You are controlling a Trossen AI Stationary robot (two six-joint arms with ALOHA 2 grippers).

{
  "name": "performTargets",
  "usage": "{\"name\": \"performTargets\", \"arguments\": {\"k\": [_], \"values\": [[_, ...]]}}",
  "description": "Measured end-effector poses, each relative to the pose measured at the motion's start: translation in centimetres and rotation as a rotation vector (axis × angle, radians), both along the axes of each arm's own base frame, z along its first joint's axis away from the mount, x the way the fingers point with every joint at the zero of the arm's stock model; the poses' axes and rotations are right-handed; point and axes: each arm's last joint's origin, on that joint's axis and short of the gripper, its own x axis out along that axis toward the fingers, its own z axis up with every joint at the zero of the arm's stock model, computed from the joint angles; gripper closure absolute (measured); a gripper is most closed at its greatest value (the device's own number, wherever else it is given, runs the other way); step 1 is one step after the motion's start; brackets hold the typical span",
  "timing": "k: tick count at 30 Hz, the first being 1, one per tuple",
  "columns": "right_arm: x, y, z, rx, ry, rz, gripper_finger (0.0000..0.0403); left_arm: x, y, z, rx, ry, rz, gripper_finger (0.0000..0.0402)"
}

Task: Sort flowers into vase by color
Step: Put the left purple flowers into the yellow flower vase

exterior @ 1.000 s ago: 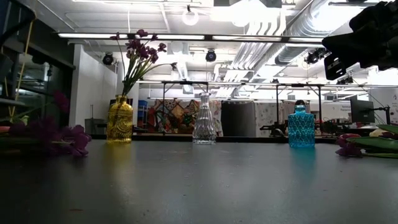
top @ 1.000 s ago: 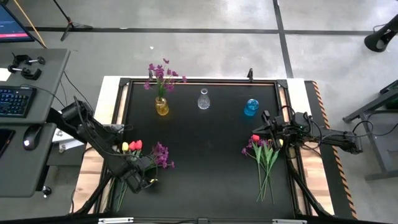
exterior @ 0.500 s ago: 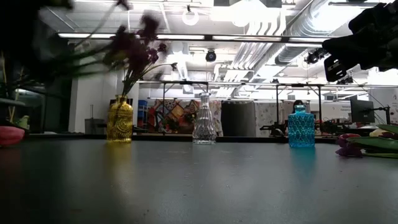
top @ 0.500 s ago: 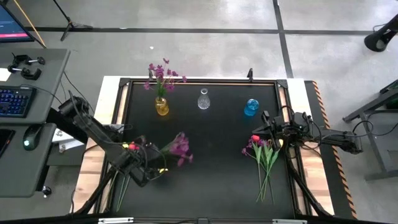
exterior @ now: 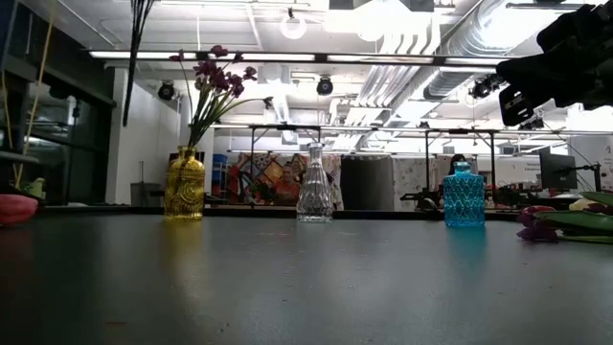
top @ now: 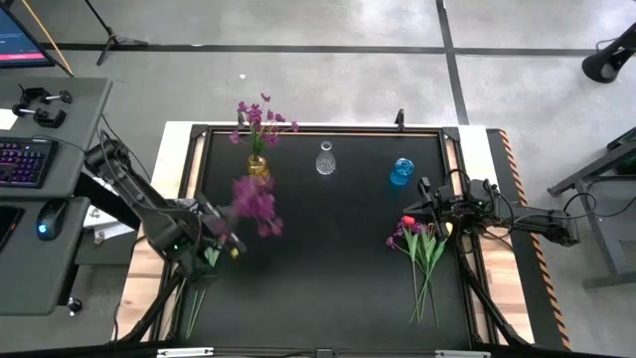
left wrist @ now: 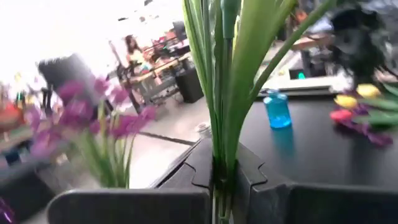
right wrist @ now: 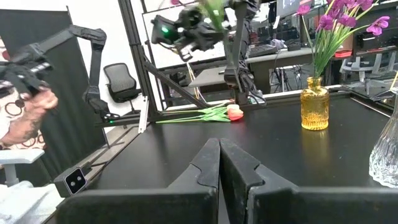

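Note:
My left gripper is up over the table's left side, shut on a purple spray whose blossoms are near the yellow vase. That vase holds purple flowers. The clear vase and the blue vase stand empty along the far edge. Tulips lie on the table's left side. My right gripper is shut, hovering by the far end of a flower pile on the right. My left gripper pinches the purple spray's bundle of green stems between its two fingers, which lie across them. The spray is lifted clear of the table. Its blossoms stand beyond the fingers, toward the yellow vase, and its stem ends hang in the air.
The black table top has a raised frame around it. Wide bare room lies between the vases and the near edge. A desk with keyboard and mouse stands left of the table. A person's hand shows beyond the table.
My left gripper has risen from the near-left flower pile and moved toward the table's left and far edges, turning as it went. The purple spray has come off the table, its blossoms swinging up toward the yellow vase. The tulips have stayed on the table.

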Motion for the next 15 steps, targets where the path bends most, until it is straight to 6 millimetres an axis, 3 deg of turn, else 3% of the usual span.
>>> {"name": "performTargets", "arguments": {"k": [4,10,15], "values": [[0.0,0.0,0.0,0.0,0.0,0.0,0.0402,-1.7,2.4,-1.5,-0.061,-0.063,0.03,0.04],[0.0,0.0,0.0,0.0,0.0,0.0,0.0402,-4.1,5.5,0.1,-0.112,-0.097,0.067,0.0401],[0.0,0.0,0.0,0.0,0.0,0.0,0.0402,-3.6,5.0,2.1,-0.223,0.048,-0.156,0.0401]]}}
